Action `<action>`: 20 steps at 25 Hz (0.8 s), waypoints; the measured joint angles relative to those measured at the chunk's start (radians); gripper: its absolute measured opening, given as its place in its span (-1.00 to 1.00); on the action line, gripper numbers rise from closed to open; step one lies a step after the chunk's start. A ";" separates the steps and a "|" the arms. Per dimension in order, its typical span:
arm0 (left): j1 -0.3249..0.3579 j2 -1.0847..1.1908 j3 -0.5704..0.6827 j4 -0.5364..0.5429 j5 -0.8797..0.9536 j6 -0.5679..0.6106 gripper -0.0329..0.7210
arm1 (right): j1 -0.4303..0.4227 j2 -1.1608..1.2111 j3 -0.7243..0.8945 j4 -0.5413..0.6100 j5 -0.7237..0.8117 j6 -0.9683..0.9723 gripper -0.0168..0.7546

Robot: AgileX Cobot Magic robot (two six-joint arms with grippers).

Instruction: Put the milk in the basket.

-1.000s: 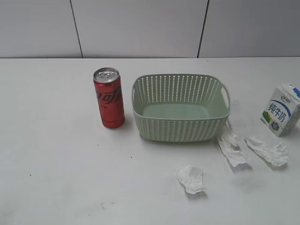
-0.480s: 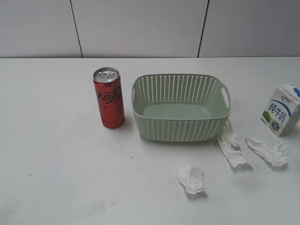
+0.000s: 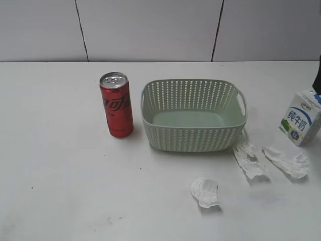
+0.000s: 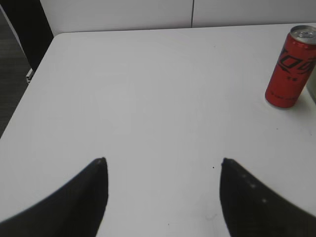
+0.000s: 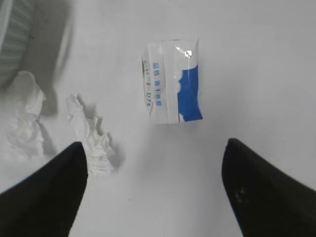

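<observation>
The milk [image 3: 300, 118], a small white carton with blue band and green base, stands at the table's right edge. It also shows in the right wrist view [image 5: 173, 81], seen from above. My right gripper [image 5: 155, 145] is open and empty, above the table just short of the milk; a dark part of that arm shows at the exterior view's right edge [image 3: 317, 78]. The pale sage-green basket [image 3: 193, 134] stands empty mid-table. My left gripper [image 4: 163, 160] is open and empty over bare table, left of the red can [image 4: 291, 66].
A tall red soda can [image 3: 116, 105] stands left of the basket. Three crumpled white tissues [image 3: 204, 191] [image 3: 248, 158] [image 3: 287, 161] lie in front of the basket and milk; one lies near the right gripper [image 5: 91, 136]. The table's left edge [image 4: 24, 94] is close.
A dark part of the right arm has come into the exterior view at the right edge above the milk. Nothing on the table has moved.
</observation>
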 joint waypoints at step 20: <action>0.000 0.000 0.000 0.000 0.000 0.000 0.48 | -0.035 0.328 -0.091 -0.029 -0.117 -0.130 0.68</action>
